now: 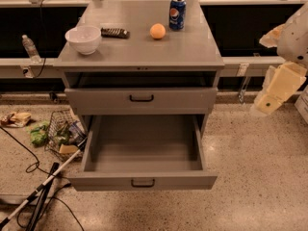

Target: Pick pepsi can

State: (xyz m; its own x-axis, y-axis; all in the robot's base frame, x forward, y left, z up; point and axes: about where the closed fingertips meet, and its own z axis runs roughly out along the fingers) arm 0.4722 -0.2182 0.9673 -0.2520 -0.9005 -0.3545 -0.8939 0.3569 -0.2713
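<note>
The pepsi can [177, 13], blue with a round red-white-blue logo and a silver top, stands upright at the back right of the grey cabinet top [144, 52]. An orange fruit [157, 31] lies just left of it and a little nearer. My gripper [278, 89], cream-coloured, hangs at the right edge of the view. It is beside the cabinet, well to the right of the can and higher than the top. It holds nothing that I can see.
A white bowl [83, 38] and a dark remote-like object [115, 32] sit on the left of the top. The upper drawer [142, 99] is partly open and the lower drawer [143, 153] is pulled out. A wire basket [61, 134], litter and cables lie on the floor at left.
</note>
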